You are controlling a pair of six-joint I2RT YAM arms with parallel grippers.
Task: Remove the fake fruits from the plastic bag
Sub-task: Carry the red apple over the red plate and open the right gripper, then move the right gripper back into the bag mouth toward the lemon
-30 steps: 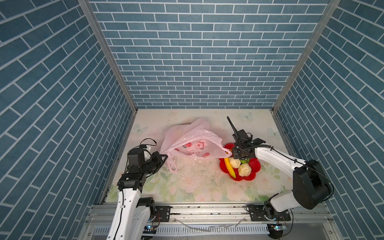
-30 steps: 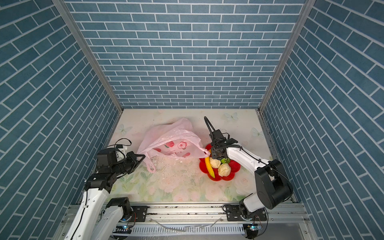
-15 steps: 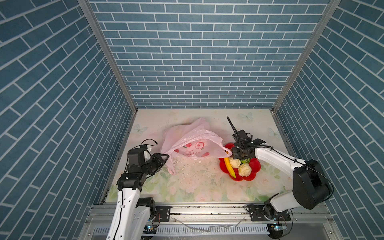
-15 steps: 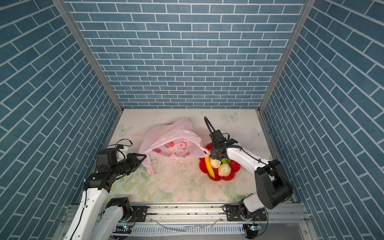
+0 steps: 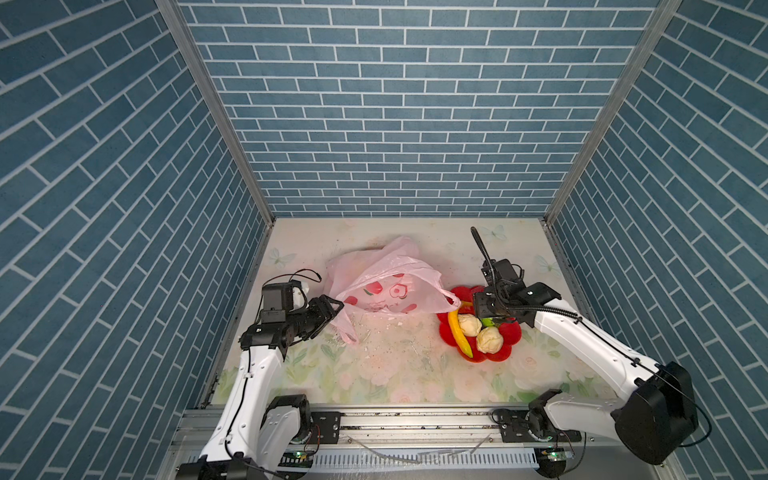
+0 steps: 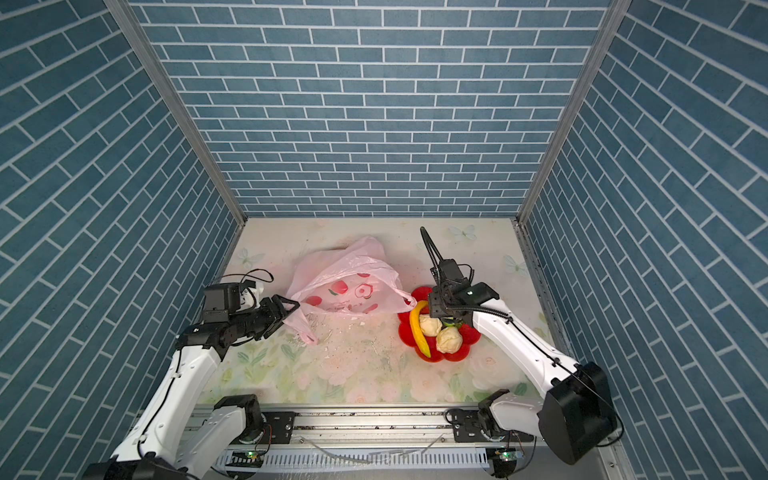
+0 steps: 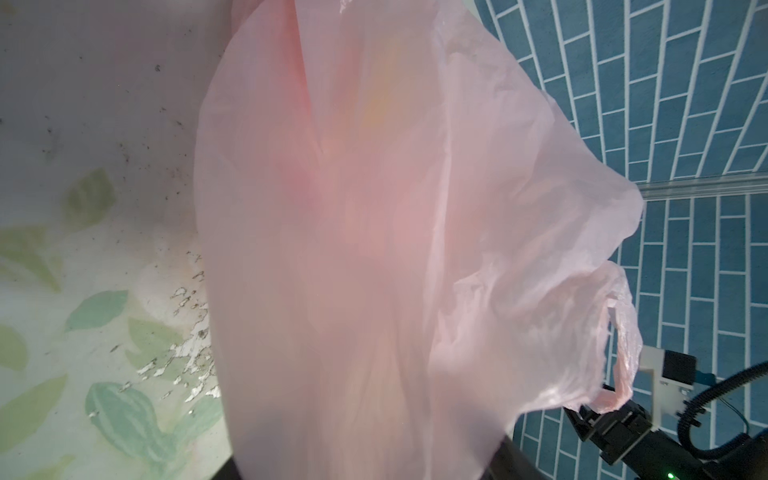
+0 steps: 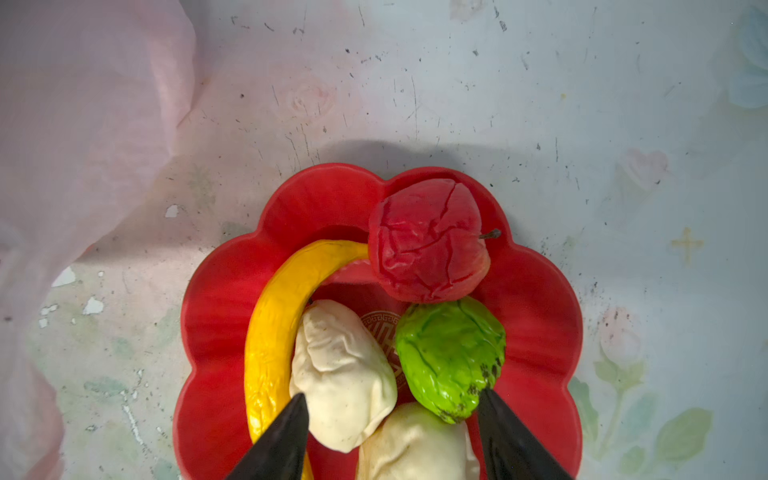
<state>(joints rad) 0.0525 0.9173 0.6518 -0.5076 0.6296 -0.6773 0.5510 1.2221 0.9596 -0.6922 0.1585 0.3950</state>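
Note:
The pink plastic bag (image 5: 386,282) lies crumpled at the table's middle, and its film fills the left wrist view (image 7: 374,249). A faint yellow patch shows through the film there. My left gripper (image 5: 337,309) stands open at the bag's left handle, with film draped over its jaws. On the red flower-shaped plate (image 8: 540,332) lie a banana (image 8: 274,332), a red fruit (image 8: 428,241), a green fruit (image 8: 451,357) and two cream balls (image 8: 340,374). My right gripper (image 8: 392,409) hangs open just above them and holds nothing.
White flakes and dark crumbs litter the flowered mat (image 5: 395,345) in front of the bag. Blue brick walls close in the left, back and right sides. A metal rail (image 5: 374,419) runs along the front edge. The plate (image 5: 509,345) sits right of the bag.
My left gripper has gone from shut on the bag's handle to open, staying in place. The right gripper's jaws have spread wider over the plate. The bag has barely shifted.

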